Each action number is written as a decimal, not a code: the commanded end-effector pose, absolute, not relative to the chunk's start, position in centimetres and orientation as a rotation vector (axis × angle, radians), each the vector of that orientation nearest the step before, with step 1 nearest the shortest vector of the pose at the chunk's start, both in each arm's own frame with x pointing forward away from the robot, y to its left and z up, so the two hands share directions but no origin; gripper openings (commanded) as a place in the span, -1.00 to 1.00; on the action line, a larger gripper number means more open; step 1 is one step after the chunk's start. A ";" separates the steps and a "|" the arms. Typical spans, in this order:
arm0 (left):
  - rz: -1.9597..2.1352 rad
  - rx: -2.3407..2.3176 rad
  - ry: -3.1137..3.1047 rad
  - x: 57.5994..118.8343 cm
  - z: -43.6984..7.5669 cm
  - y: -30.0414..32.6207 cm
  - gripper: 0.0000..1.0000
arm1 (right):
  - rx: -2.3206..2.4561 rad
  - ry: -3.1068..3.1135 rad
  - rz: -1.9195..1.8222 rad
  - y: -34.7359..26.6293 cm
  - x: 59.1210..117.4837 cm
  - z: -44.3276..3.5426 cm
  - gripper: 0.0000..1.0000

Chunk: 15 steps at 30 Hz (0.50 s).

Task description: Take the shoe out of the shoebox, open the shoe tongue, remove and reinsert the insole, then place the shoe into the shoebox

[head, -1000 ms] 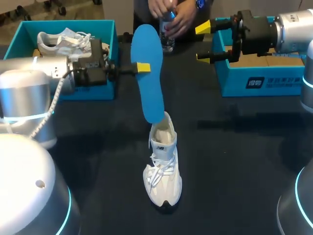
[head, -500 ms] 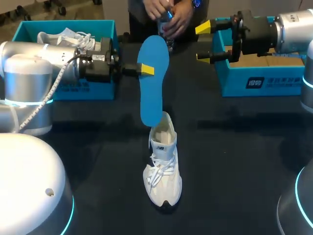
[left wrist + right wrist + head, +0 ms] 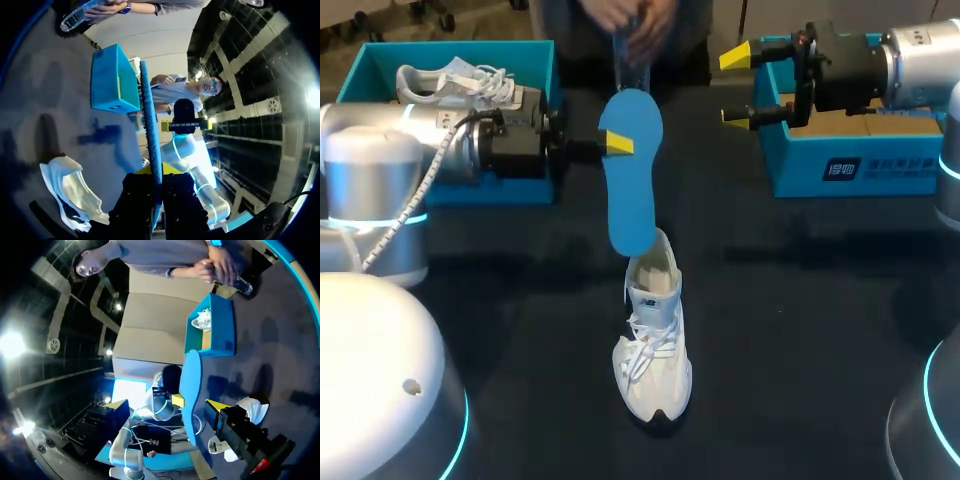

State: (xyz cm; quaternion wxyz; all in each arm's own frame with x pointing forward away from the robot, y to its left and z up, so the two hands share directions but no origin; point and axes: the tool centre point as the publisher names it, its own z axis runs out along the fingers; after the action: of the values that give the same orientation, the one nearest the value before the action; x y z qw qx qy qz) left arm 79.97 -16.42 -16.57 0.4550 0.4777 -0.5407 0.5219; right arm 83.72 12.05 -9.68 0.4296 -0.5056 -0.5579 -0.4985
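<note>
A white shoe [image 3: 653,345] stands on the dark table, toe toward me and its mouth open. A blue insole [image 3: 630,185] hangs upright above it, its lower end at the shoe's heel opening. My left gripper [image 3: 616,143] is shut on the insole's upper part from the left. In the left wrist view the insole [image 3: 150,120] runs edge-on out from between the fingers [image 3: 140,197], with the shoe [image 3: 70,187] beside them. My right gripper [image 3: 738,86] is open over the right shoebox [image 3: 850,165], nothing between its fingers. The right wrist view shows the insole [image 3: 191,390] and shoe [image 3: 246,405] ahead.
The left blue shoebox [image 3: 535,60] holds another white shoe [image 3: 450,85], behind my left arm. A person's hands [image 3: 630,20] hold a clear bottle above the table's far edge, just beyond the insole's top.
My left arm has swung round and carried the insole's top slightly to the right and lower, its lower end staying at the shoe. The person moved the bottle to the left. The right arm kept still.
</note>
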 end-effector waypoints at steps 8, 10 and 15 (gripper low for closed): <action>1.260 1.238 -1.277 80.0 -18.1 -18.0 -1.00 | -1.310 -1.439 -1.186 11.8 83.6 -9.0 1.00; 1.263 1.240 -1.271 80.1 -18.2 -18.2 -1.00 | -1.326 -1.485 -1.159 11.9 83.5 -8.5 1.00; 1.262 1.239 -1.262 80.2 -18.3 -18.4 -1.00 | -1.419 -1.575 -1.067 12.0 83.8 -7.1 1.00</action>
State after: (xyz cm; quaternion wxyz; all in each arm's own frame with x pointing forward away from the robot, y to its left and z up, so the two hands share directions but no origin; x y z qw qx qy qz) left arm 80.12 -18.12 -18.10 0.4654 0.5053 -0.5142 0.5135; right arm 83.50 11.96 -8.44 0.4007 -0.5329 -0.5926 -0.4520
